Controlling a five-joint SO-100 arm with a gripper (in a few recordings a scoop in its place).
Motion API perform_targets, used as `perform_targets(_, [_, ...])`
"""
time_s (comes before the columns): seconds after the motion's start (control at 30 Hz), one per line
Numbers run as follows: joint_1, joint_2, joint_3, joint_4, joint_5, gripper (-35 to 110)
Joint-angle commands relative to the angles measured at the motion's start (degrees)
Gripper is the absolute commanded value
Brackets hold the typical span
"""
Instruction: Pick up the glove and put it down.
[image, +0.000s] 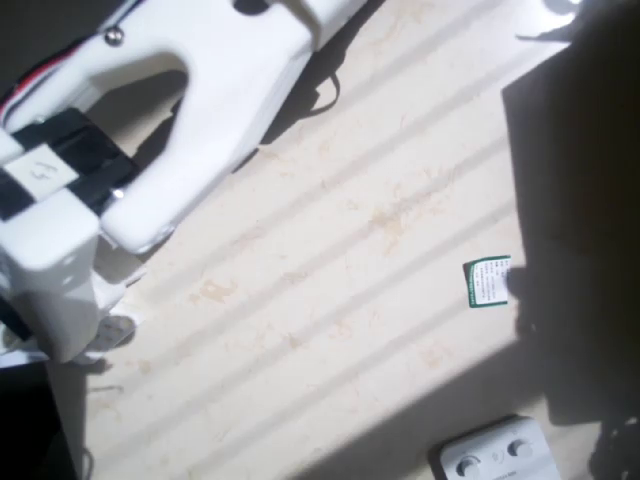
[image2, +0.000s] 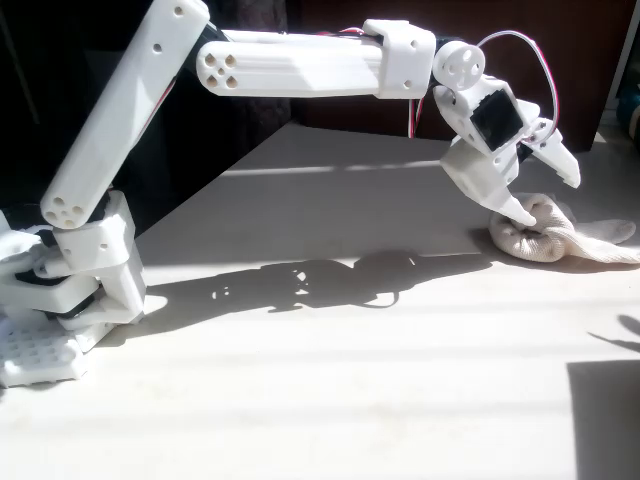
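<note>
Reaching far out over the table (image2: 330, 400), I am holding the arm (image2: 300, 65) reached out with the elbow bent, since the glove (image2: 560, 238) is lying well away from the base (image2: 60, 300), near the right edge in the fixed view. Glove: cream, lumpy, bunched at its left end w/ a flatter part trailing right. Gripper (image2: 545, 192) is tilted down over that bunched end; jaws are about a third open and still opening, lower finger tip touching or just abt touching the roll of fabric, upper finger apart, above and to the right. Nothing is being held yet, as far as I can judge. Opening wider makes sense: the fabric is thick and soft, so the jaws need room to go around the lump, not pinch a thin edge.

Overhead view: gripper/wrist assembly (image: 190, 110) is filling the top-left corner. A small green-and-white card (image: 489, 282) is lying flat toward the right, partly at the border of a dark shadow; a white device w/ round buttons (image: 495, 455) is sitting at the bottom edge. Both are irrelevant to the grasp.

Step in hand, my reading: approach is abt done, closing is next. Risk: soft cloth may slip or only a fold may get caught, so I would be lowering slightly before closing.
</note>
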Motion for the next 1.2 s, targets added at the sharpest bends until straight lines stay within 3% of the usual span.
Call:
perform_targets(0.0, [-1.2,-0.6,-2.6,0.2,0.5,22])
perform_targets(0.53, [-0.4,-4.8,-3.0,-0.8,0.6,22])
perform_targets(0.9, [-0.8,-13.0,-17.1,0.1,0.0,21])
perform_targets(1.17, [-0.8,-13.1,-17.5,0.1,-0.2,-2])
